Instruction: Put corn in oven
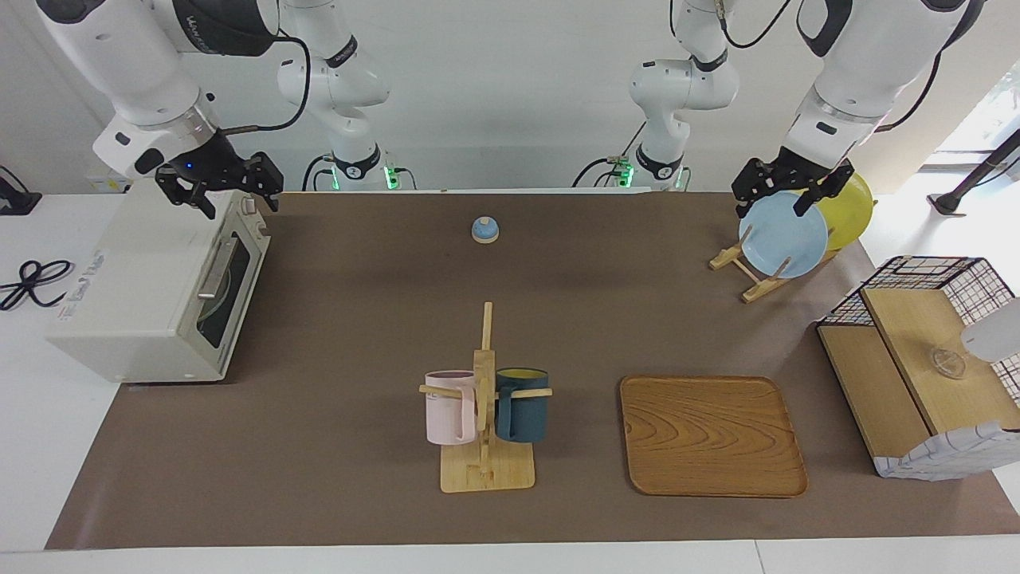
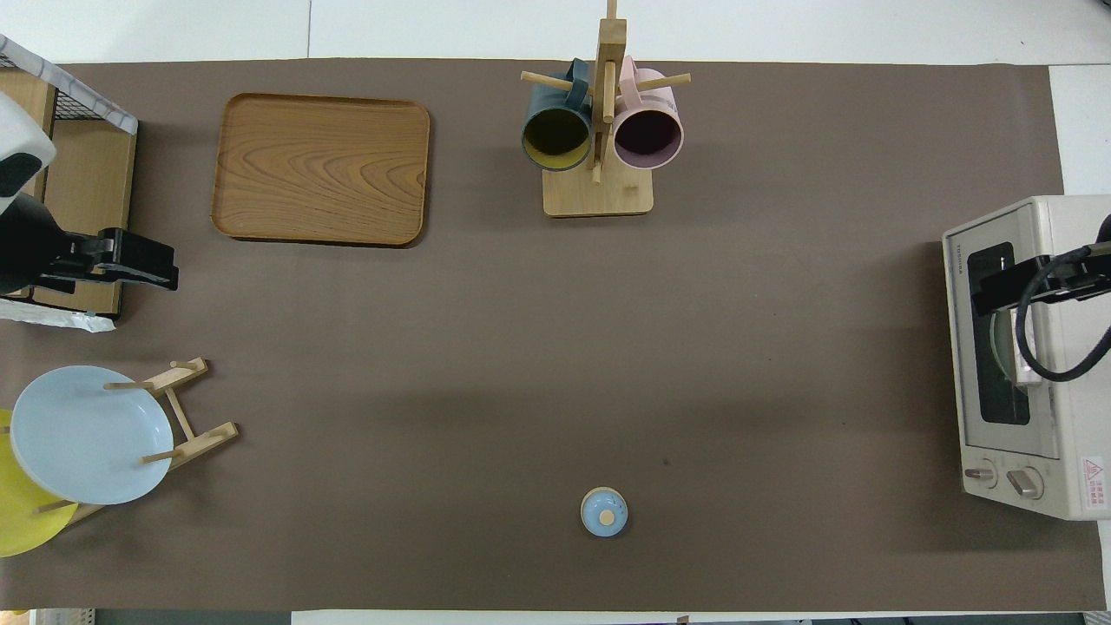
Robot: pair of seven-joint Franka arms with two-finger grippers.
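Observation:
The corn is out of view in both views. The off-white oven (image 1: 135, 295) (image 2: 1072, 408) stands at the right arm's end of the table with its dark glass door shut. My right gripper (image 1: 231, 203) (image 2: 998, 295) hangs open just above the oven's top edge over the door, with nothing in it. At the left arm's end, my left gripper (image 1: 771, 209) (image 2: 130, 265) hangs open and empty near the plate rack.
A plate rack holds a blue plate (image 1: 785, 239) and a yellow plate (image 1: 853, 207). A wire-and-wood basket box (image 1: 924, 367), a wooden tray (image 1: 712, 434) and a mug stand (image 1: 484, 406) with two mugs sit farther out. A small blue knobbed lid (image 1: 484, 229) lies near the robots.

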